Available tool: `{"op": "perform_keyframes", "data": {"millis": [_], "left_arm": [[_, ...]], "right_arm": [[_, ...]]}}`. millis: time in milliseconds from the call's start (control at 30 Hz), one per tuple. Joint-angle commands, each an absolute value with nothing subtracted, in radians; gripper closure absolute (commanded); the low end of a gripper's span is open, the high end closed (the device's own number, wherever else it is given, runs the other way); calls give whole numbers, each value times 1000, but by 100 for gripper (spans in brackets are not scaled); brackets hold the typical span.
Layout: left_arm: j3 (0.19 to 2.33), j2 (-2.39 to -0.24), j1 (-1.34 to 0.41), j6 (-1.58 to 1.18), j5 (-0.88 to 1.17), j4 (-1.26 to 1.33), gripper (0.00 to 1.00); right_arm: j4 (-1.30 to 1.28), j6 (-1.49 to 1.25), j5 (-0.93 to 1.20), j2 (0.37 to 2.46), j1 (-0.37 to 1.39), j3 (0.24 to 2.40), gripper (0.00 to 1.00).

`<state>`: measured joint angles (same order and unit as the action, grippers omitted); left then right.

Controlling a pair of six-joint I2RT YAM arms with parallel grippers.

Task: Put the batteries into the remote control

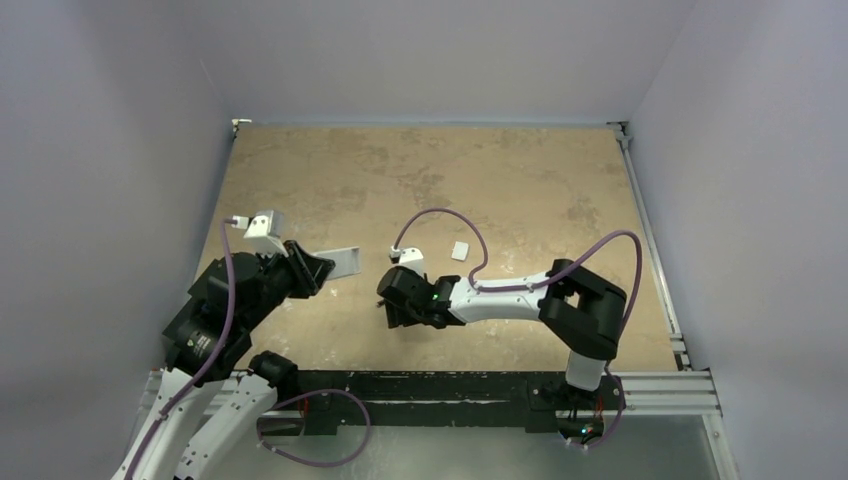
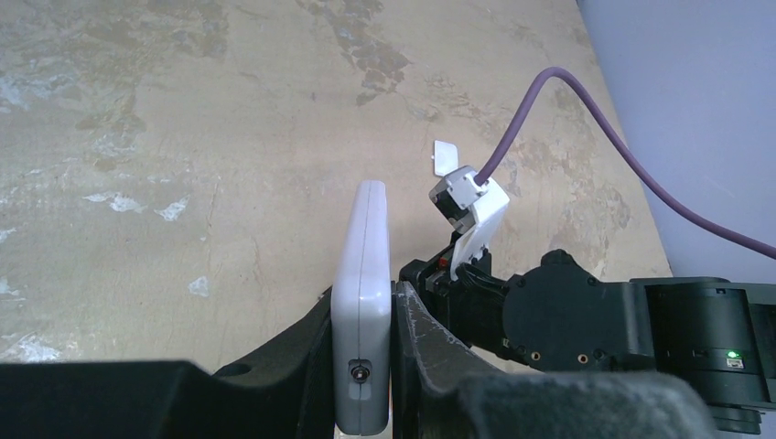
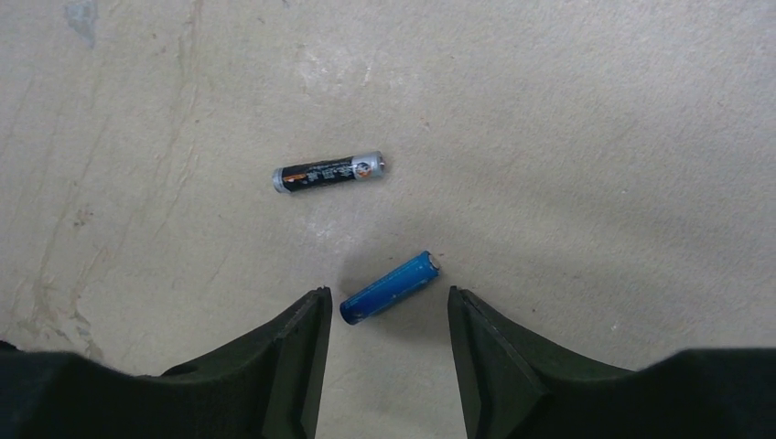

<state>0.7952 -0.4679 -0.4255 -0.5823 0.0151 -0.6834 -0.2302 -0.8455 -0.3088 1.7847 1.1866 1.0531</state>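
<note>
Table: left hand clamped on remote control, held flat, probably to present it for loading. Right hand released, jaws straddling blue battery, apparently for pickup. Black battery lies just beyond.

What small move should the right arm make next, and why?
Probably lower the right end effector straight down and close on the blue battery. It lies flat on the table, between the open fingers, not yet gripped, with the black battery lying apart beyond it. The left end effector grips the remote control, held flat.
</note>
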Motion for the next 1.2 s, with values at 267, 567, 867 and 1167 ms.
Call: {"op": "perform_keyframes", "data": {"millis": [267,567,867,1167], "left_arm": [[816,-453,-422,-556,47,-654,100],[816,-447,-422,-552,51,-652,100],[817,-446,-422,-551,52,-654,100],[817,-457,-422,-555,52,-655,100]], "right_arm": [[-309,-900,-386,1843,1199,1135,48],[-345,-895,-405,1859,1223,1154,56],[-401,-881,-455,1884,1257,1175,59],[-402,-860,-462,1890,1261,1177,67]]}}
